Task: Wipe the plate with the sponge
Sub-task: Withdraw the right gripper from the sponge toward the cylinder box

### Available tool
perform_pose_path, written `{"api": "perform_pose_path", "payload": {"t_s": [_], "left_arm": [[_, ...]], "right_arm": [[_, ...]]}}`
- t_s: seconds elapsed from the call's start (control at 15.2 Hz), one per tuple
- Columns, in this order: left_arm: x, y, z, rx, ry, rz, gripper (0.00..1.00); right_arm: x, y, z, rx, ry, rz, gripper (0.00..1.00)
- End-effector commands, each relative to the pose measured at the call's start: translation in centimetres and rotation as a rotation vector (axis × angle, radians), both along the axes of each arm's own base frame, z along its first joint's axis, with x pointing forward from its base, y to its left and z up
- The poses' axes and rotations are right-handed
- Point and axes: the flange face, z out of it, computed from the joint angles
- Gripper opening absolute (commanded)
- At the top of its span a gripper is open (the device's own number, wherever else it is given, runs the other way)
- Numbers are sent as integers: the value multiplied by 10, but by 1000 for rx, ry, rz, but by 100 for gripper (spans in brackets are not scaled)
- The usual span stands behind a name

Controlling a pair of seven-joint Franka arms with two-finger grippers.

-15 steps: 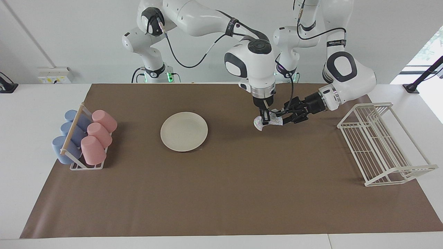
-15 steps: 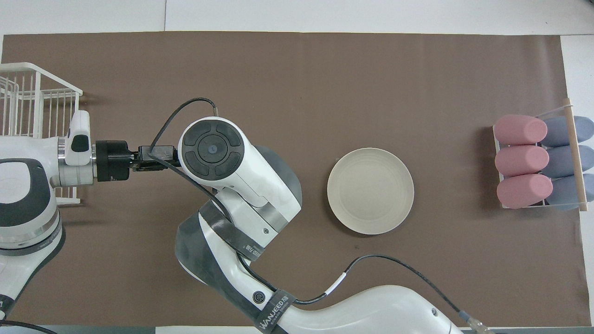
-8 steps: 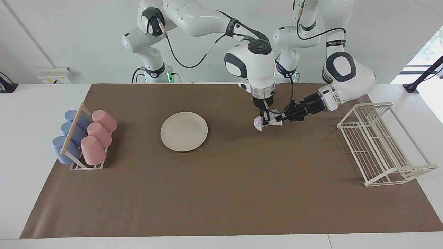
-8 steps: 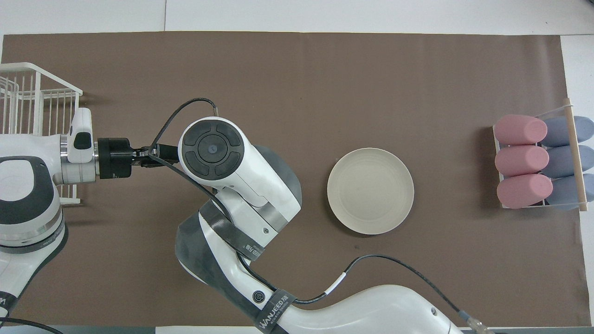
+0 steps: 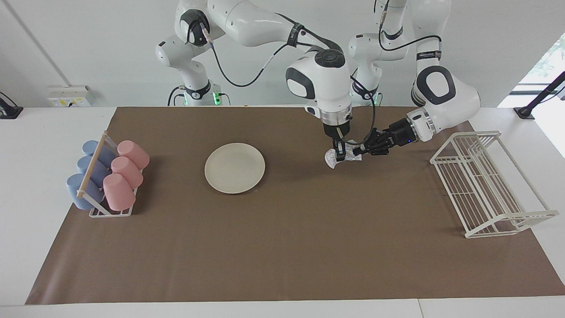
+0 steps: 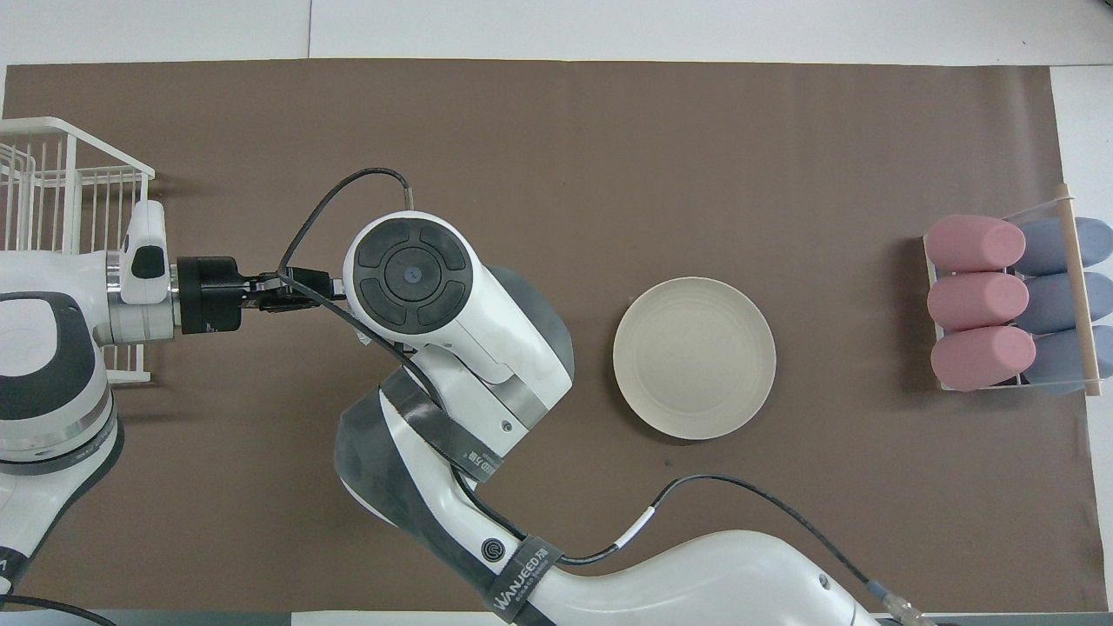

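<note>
The cream-white plate [image 5: 235,168] [image 6: 694,358] lies flat on the brown mat, about midway along the table. The silvery sponge [image 5: 330,157] hangs well above the mat, toward the left arm's end from the plate. My right gripper [image 5: 339,155] points straight down onto the sponge. From the side, my left gripper [image 5: 359,150] [image 6: 326,293] reaches in level, shut on the sponge's edge. In the overhead view the right wrist [image 6: 409,274] hides the sponge and the right gripper.
A rack of pink and blue cups [image 5: 108,176] [image 6: 1009,304] stands at the right arm's end of the mat. A white wire rack [image 5: 485,185] [image 6: 52,191] stands at the left arm's end, close to the left forearm.
My left gripper has closed on the sponge's edge beside the right gripper. The right wrist has shifted slightly toward the plate and away from the robots.
</note>
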Motion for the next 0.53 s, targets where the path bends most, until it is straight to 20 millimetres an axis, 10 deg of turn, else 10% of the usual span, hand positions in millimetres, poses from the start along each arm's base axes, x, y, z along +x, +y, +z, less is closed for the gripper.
{"api": "perform_pose_path", "payload": {"t_s": [0.0, 0.46], "left_arm": [[2, -3, 0, -7, 2, 8, 0], [6, -1, 5, -15, 17, 18, 0]], "right_arm": [[4, -44, 33, -27, -25, 70, 100], [-7, -173, 46, -237, -64, 736, 100]]}}
